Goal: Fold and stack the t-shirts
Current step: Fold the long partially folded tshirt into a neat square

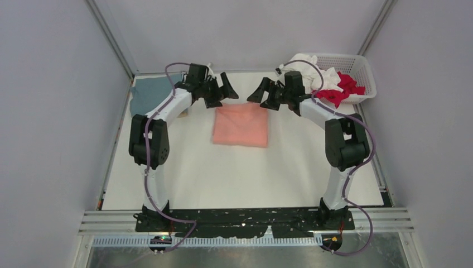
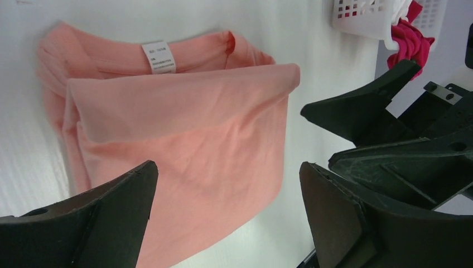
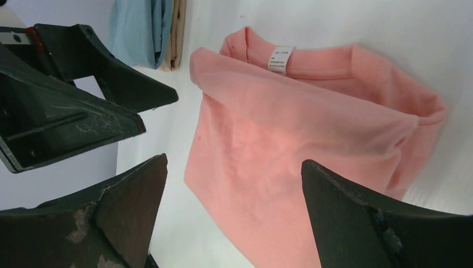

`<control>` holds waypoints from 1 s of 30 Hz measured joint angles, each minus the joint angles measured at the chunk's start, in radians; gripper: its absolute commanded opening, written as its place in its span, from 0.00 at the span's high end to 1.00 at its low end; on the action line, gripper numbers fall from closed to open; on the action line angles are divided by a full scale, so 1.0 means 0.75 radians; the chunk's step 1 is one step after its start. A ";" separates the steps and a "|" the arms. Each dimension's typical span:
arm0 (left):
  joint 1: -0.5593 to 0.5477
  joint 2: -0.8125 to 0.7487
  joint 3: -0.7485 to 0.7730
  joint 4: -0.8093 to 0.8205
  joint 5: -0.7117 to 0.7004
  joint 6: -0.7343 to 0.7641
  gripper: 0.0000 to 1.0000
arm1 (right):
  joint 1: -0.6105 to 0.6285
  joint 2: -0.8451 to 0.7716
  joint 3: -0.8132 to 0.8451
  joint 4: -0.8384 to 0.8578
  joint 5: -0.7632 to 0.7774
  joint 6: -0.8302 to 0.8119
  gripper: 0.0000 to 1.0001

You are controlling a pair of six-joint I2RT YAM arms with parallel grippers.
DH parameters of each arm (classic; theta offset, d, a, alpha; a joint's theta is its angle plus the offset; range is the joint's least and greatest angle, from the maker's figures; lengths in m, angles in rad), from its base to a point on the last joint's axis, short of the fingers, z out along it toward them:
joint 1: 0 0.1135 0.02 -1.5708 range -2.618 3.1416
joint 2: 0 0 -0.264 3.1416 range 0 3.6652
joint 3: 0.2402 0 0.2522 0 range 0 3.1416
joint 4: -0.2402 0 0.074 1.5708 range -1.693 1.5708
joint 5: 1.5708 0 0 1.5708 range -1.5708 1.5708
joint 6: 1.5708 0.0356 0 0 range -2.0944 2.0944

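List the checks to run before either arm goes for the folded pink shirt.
1. Left gripper open and empty: ok.
2. Right gripper open and empty: ok.
3. Grippers apart from each other: ok.
4. Salmon-pink shirt folded evenly: not ok, top layer stops short of the collar, label exposed.
5. Teal-blue shirt lying ready at far left, tan shirt at its edge: ok.
6. Basket emptied: not ok, white shirt and red shirt hang in it.
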 measured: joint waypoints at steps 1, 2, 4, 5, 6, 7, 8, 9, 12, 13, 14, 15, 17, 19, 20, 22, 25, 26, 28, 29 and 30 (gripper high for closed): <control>-0.004 0.024 0.005 0.011 0.027 -0.005 0.00 | 0.015 0.019 0.006 0.020 -0.016 0.017 0.05; -0.005 0.047 0.012 0.018 0.041 -0.006 0.01 | 0.024 0.047 0.018 0.032 -0.027 0.031 0.05; -0.005 0.116 0.049 0.022 0.058 -0.018 0.00 | 0.030 0.115 0.056 0.052 -0.035 0.054 0.05; -0.003 0.167 0.085 0.021 0.059 -0.027 0.00 | 0.029 0.158 0.081 0.058 -0.036 0.066 0.05; -0.002 0.219 0.122 0.021 0.056 -0.033 0.00 | 0.025 0.199 0.105 0.057 -0.036 0.072 0.05; 0.000 0.258 0.150 0.022 0.052 -0.037 0.00 | 0.021 0.239 0.131 0.053 -0.036 0.077 0.05; 0.002 0.305 0.186 0.017 0.040 -0.043 0.00 | 0.016 0.269 0.154 0.049 -0.035 0.081 0.05; 0.004 0.355 0.231 0.007 0.030 -0.054 0.00 | 0.010 0.311 0.185 0.044 -0.035 0.086 0.05; 0.008 0.463 0.345 -0.032 0.017 -0.083 0.00 | -0.010 0.393 0.244 0.042 -0.030 0.102 0.05; 0.009 0.493 0.386 -0.046 0.019 -0.102 0.00 | -0.018 0.420 0.262 0.041 -0.028 0.110 0.05; 0.010 0.511 0.415 -0.058 0.023 -0.111 0.01 | -0.023 0.437 0.274 0.042 -0.028 0.115 0.05; 0.010 0.530 0.445 -0.068 0.023 -0.128 0.00 | -0.028 0.457 0.286 0.043 -0.029 0.128 0.05; 0.010 0.550 0.469 -0.066 0.028 -0.156 0.00 | -0.034 0.473 0.306 0.045 -0.043 0.145 0.05; 0.010 0.552 0.461 -0.057 0.040 -0.181 0.01 | -0.037 0.475 0.310 0.045 -0.045 0.151 0.05; 0.010 0.548 0.447 -0.044 0.044 -0.188 0.01 | -0.037 0.475 0.309 0.045 -0.045 0.151 0.05; 0.011 0.519 0.382 0.002 0.052 -0.207 0.00 | -0.037 0.473 0.289 0.066 -0.047 0.151 0.05; 0.007 0.413 0.196 0.085 0.047 -0.209 0.00 | -0.037 0.435 0.200 0.136 -0.058 0.151 0.05; 0.002 0.359 0.108 0.100 0.046 -0.209 0.01 | -0.037 0.397 0.133 0.165 -0.060 0.150 0.05; -0.017 0.256 -0.051 0.119 0.042 -0.209 0.00 | -0.036 0.316 0.007 0.190 -0.065 0.150 0.05; -0.026 0.214 -0.112 0.125 0.033 -0.209 0.00 | -0.031 0.285 -0.042 0.200 -0.065 0.149 0.05; -0.032 0.185 -0.152 0.125 0.026 -0.208 0.00 | -0.026 0.250 -0.090 0.200 -0.065 0.144 0.05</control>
